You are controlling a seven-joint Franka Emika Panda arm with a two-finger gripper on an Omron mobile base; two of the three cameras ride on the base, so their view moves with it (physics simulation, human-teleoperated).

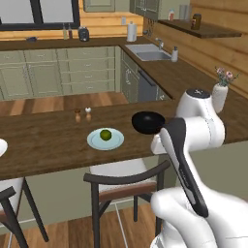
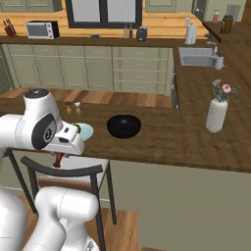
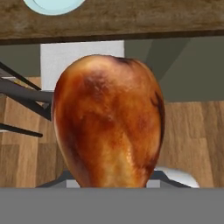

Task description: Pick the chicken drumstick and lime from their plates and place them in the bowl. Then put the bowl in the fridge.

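The chicken drumstick (image 3: 109, 124) looms large in the hand view, fat end up, glossy orange-brown, with my gripper (image 2: 58, 158) shut on it. It hangs just off the counter's front edge, above a chair, and its brown tip (image 2: 58, 160) pokes out below the hand. The lime (image 1: 105, 134) lies on a pale blue plate (image 1: 94, 143) on the wooden counter. The black bowl (image 1: 147, 122) stands to the right of that plate, also seen as the bowl (image 2: 123, 125) from the other side. A white plate's rim (image 1: 1, 146) shows at the far left. The fridge is out of view.
A dark-framed chair (image 1: 123, 175) with a white seat stands under the counter edge, right below the hand. Salt and pepper shakers (image 1: 82, 115) stand behind the blue plate. A white vase with flowers (image 2: 216, 115) stands right of the bowl. A sink (image 1: 151, 52) lies far back.
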